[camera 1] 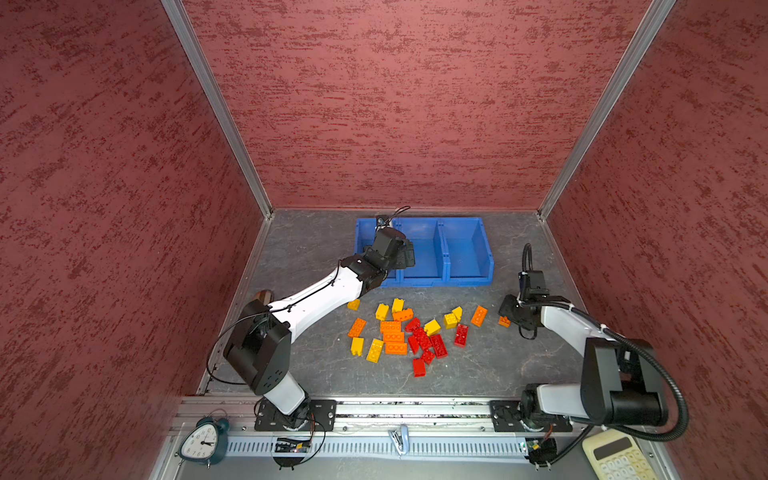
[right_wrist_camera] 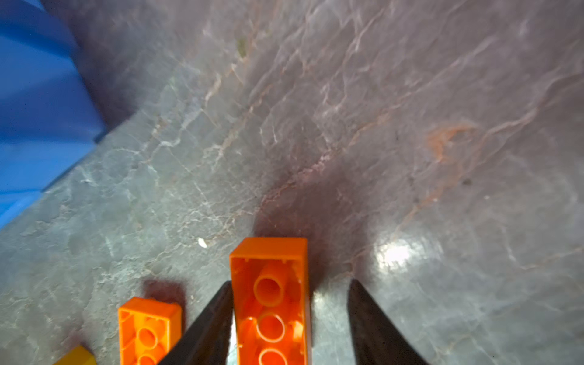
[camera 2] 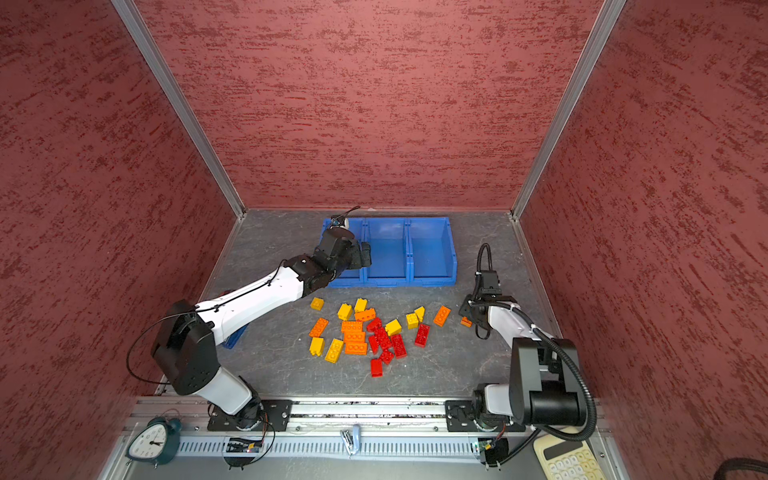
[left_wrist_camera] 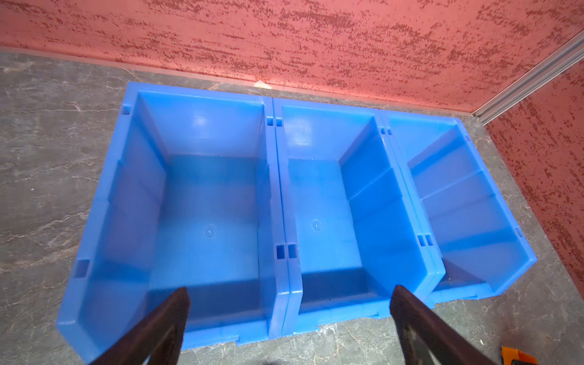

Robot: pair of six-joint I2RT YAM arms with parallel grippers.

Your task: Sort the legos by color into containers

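While looking down on the dark marbled surface (camera 1: pixel 478 374), found the containers (camera 1: pixel 441 249) set against the back wall, three joined blue bins, all bare inside by the left wrist view. Saw the legos (camera 1: pixel 405 332) strewn just in front of them, red, yellow and orange mixed, none sorted yet. Judged the task barely begun.

Caught the left claw (left_wrist_camera: pixel 289 294) hanging above the bins' front lips, over the wall shared by the left and middle bins, spread wide and holding nothing. Placed the right claw (right_wrist_camera: pixel 289 282) low on the surface at the right edge of the scatter, partly closed about one oblong orange brick (right_wrist_camera: pixel 270 284) lying studs down, hollow side up. Saw one finger (right_wrist_camera: pixel 215 316) pressed against the brick's long side, the other parted from it by a sliver of bare surface: not clamped yet. Read the brick's long axis as running with the fingers, so closing across the narrow width. Noted a second orange brick (right_wrist_camera: pixel 148 328) just beside, outside the fingers. Judged the right arm far nearer this brick, with the bins lying farther back and leftward of it, the right-hand bin closest.
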